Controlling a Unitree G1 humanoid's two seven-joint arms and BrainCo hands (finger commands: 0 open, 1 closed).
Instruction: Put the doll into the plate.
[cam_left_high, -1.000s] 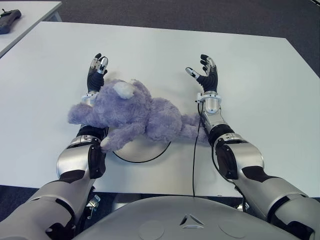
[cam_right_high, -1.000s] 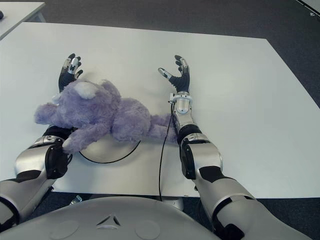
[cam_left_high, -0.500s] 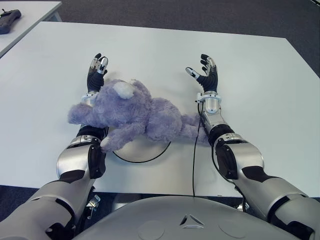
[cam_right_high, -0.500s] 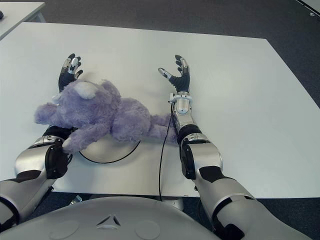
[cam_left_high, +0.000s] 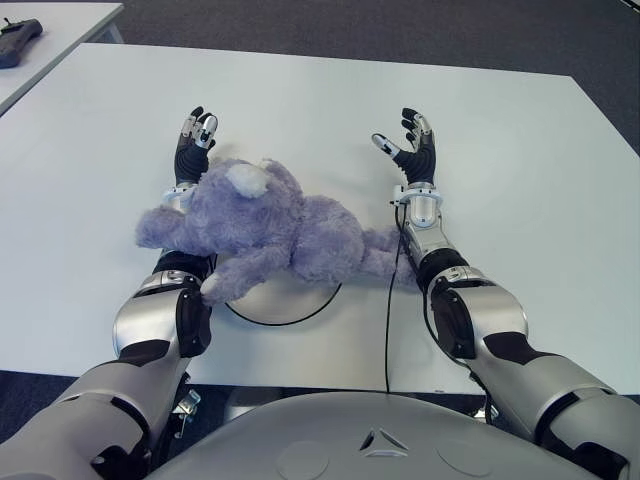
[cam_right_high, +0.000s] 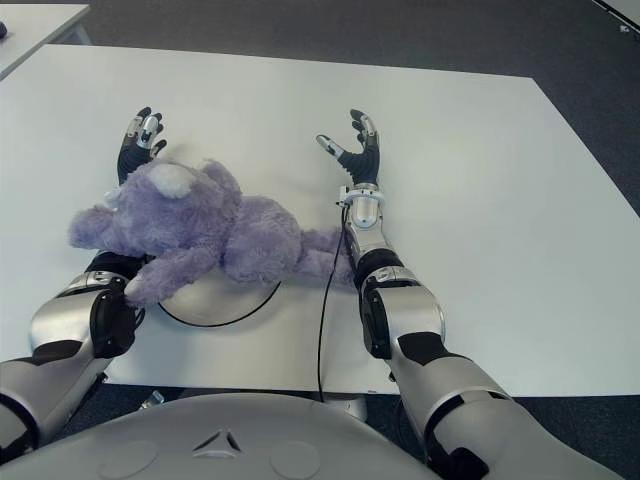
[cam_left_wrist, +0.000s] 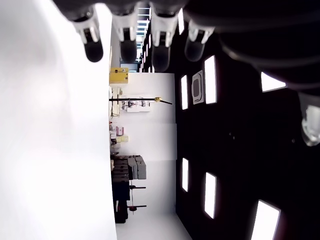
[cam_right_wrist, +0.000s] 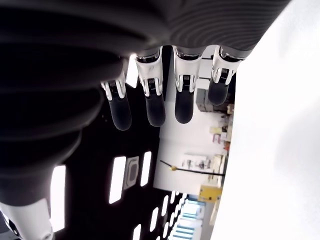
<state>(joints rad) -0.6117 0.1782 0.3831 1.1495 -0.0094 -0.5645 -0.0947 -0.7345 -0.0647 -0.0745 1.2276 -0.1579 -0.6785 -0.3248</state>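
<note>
You have the doll lying across the left forearm only, its body over the far part of the plate, seemingly not set down in it. Left hand and right hand reach past it with fingers spread, gripping nothing.

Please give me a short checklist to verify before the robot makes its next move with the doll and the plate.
1. Doll reachable, lying across the left forearm only: ok.
2. Doll fully inside plate: not ok, it lies over the far part only and overhangs.
3. Left hand open, empty: ok.
4. Right hand open, empty: ok.
5. Doll gripped by a hand: not ok.
6. Cable touches the doll: cannot tell.
</note>
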